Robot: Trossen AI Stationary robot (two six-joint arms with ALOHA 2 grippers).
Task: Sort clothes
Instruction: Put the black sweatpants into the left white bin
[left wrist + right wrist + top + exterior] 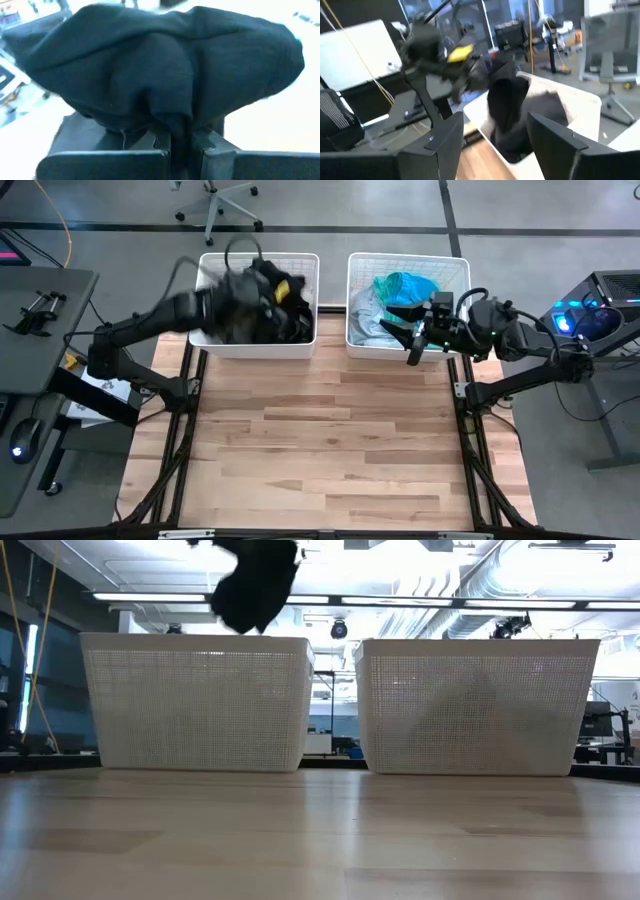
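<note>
My left gripper (232, 292) is over the left white bin (258, 348), shut on a dark garment (165, 75). In the low view the garment (256, 580) hangs above that bin's rim. More dark clothes (285, 315) lie in the left bin. The right white bin (408, 352) holds a teal garment (405, 286) and a pale blue one (368, 320). My right gripper (406, 342) is open and empty, above the near edge of the right bin; its fingers (445, 145) stand well apart. My left gripper pinches a bunched fold of the dark garment (181, 131) between its two fingers. The cloth bulges out past the fingertips in several layers. The garment hangs clear above the left bin; its lower end shows in the low view (245, 620).
The two bins stand side by side at the table's far edge, and the wooden table top (320, 450) lies in front of them. A desk (40, 310) stands to the left, an office chair (215, 205) behind, and equipment with blue lights (590, 315) to the right.
</note>
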